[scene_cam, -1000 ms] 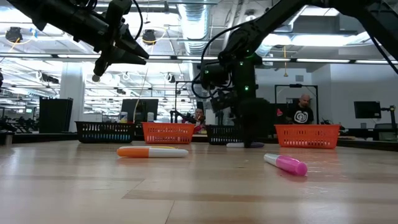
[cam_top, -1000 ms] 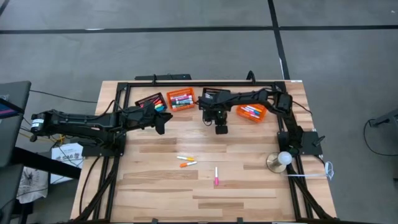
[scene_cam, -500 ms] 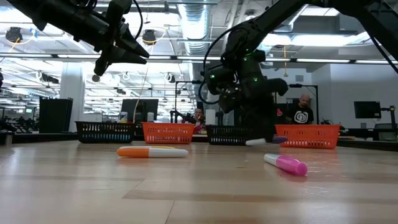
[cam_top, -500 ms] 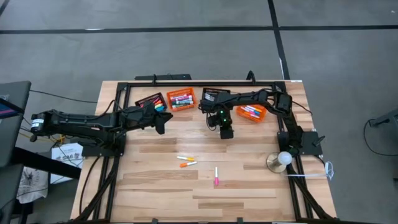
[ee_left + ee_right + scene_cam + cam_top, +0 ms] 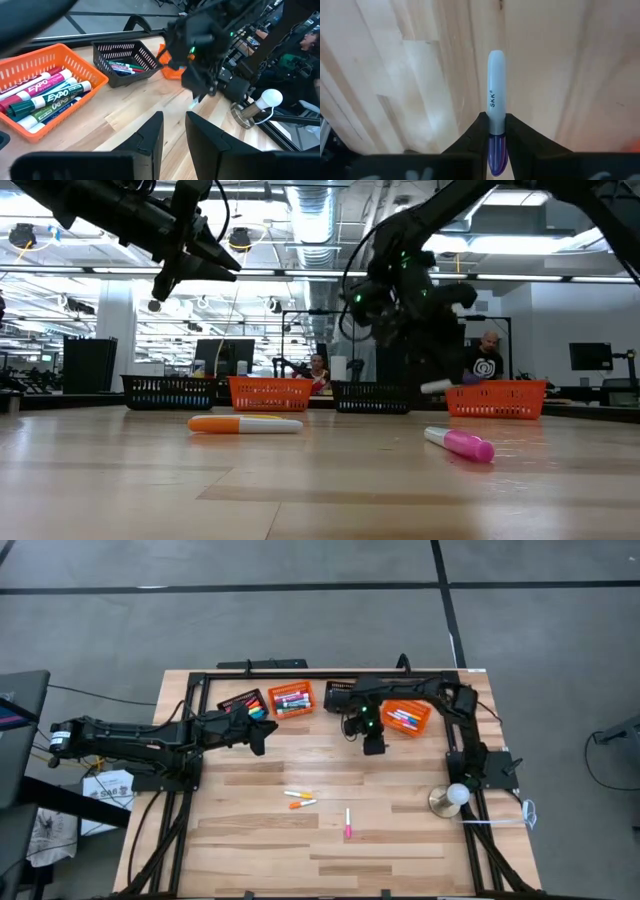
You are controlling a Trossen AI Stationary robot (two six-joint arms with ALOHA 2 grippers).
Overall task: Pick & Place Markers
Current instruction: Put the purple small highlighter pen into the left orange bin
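My right gripper (image 5: 374, 747) hovers above the table beside the right-hand orange basket (image 5: 405, 719) and is shut on a white marker (image 5: 495, 90) with a purple cap. In the low view this marker (image 5: 437, 386) hangs level above the wood. A yellow-capped marker, an orange-capped marker (image 5: 300, 799) and a pink-capped marker (image 5: 347, 823) lie flat on the table toward its near side. My left gripper (image 5: 262, 738) waits in the air left of centre, fingers slightly open, holding nothing. My right gripper pinches the white marker between its two fingers (image 5: 475, 135) at the barrel's end next to the purple cap (image 5: 496, 131). The white barrel sticks out forward past the fingertips. The marker is lifted clear of the table and lies about level.
Along the far edge stand a black basket (image 5: 243, 702), an orange basket (image 5: 291, 700) of markers and another black basket (image 5: 340, 693). A white ball on a round base (image 5: 455, 796) stands by the right rail. Bare wood lies around the three loose markers.
My right gripper has risen and moved toward the table's right, toward the right-hand orange basket, staying shut. The white marker has gone from table level to lifted clear and has travelled with it.
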